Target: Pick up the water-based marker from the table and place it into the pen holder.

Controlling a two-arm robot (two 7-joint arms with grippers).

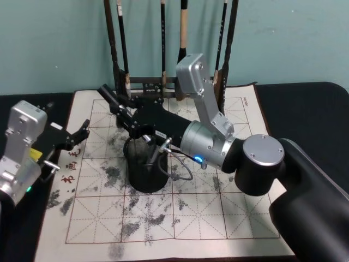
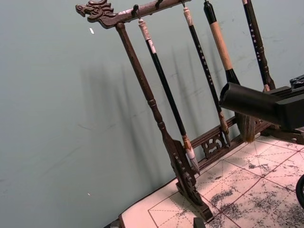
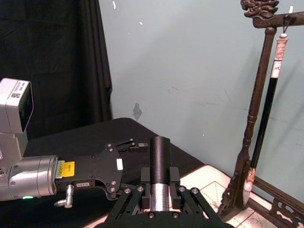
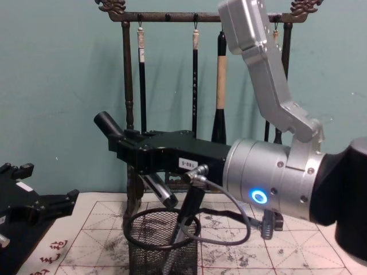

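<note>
Marker (image 4: 109, 125): up off the table, tilted, black cap high and to the left, lower end over the holder's mouth.
Right gripper (image 3: 160, 185): fingers closed tight on the marker's middle, just above the holder.
Pen holder (image 4: 146, 255): upright on the ink-smudged grid mat (image 1: 218, 218).
Left gripper (image 1: 82, 136): fingers spread, nothing held, at the mat's left edge.
Brush rack (image 4: 127, 86): standing behind.

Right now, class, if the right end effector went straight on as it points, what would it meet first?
Nothing near: shut on the marker, the right end effector points between the left end effector and the rack; probably the wall, though depth is unclear.
</note>
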